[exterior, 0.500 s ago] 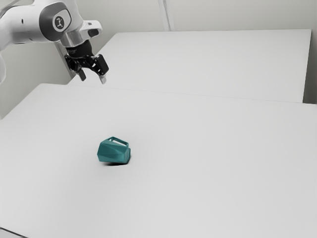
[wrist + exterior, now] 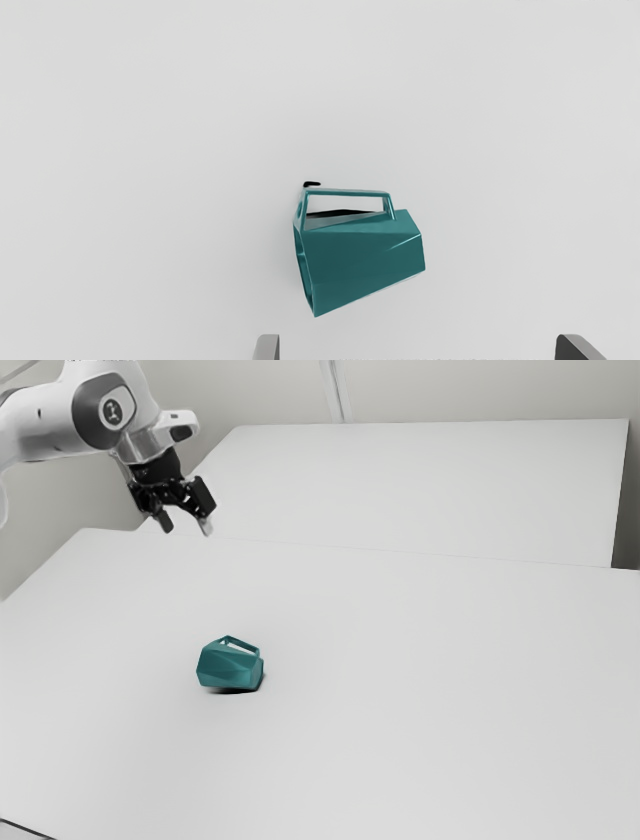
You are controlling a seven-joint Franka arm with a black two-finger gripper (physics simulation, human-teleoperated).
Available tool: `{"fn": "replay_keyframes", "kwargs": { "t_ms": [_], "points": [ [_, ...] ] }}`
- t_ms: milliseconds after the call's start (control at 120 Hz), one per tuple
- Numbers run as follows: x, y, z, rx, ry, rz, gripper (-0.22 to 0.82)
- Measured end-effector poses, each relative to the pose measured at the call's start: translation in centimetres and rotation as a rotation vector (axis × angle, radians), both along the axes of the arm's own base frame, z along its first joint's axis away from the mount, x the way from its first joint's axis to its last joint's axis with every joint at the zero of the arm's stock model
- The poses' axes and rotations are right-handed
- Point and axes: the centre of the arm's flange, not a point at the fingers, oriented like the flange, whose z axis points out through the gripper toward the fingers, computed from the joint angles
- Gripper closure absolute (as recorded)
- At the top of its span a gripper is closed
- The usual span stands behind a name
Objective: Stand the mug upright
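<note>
Lying on its side on the table (image 2: 420, 720), the teal faceted mug (image 2: 231, 666) probably wants a firm hold across its tapering body (image 2: 360, 255), then a slow roll, base down; those slanted faces could slip. Farther back, the gripper (image 2: 186, 527) hangs high above, fingers (image 2: 267, 348) wide apart, nothing between them, the Franka arm (image 2: 55, 425) reaching in from the exterior view's left.

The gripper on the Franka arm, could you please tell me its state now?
Gripper: open, its fingers wide apart, holding nothing, away from the mug.
</note>
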Motion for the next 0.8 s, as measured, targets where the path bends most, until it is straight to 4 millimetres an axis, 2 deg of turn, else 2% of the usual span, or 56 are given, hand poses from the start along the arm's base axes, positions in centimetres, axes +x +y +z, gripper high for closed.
{"fn": "replay_keyframes", "kwargs": {
  "t_ms": [108, 183, 250, 300, 383, 508, 567, 650, 800],
  "points": [
    [-1.1, 4.0, -2.9, -0.134, 0.035, 0.057, 0.00],
    [-2.5, 6.9, -6.0, -0.231, 0.070, 0.096, 0.00],
    [-3.6, 9.4, -7.4, -0.294, 0.075, 0.120, 0.00],
    [-4.3, 10.5, -8.6, -0.334, 0.082, 0.122, 0.00],
    [-4.9, 11.0, -10.8, -0.398, 0.094, 0.101, 0.00],
    [-4.4, 10.9, -15.0, -0.468, 0.107, 0.057, 0.00],
    [-4.1, 11.5, -17.5, -0.507, 0.110, 0.053, 0.00],
    [-3.9, 12.4, -19.9, -0.551, 0.098, 0.039, 0.00],
    [-5.7, 12.6, -23.9, -0.630, 0.089, 0.028, 0.00]
  ]
}}
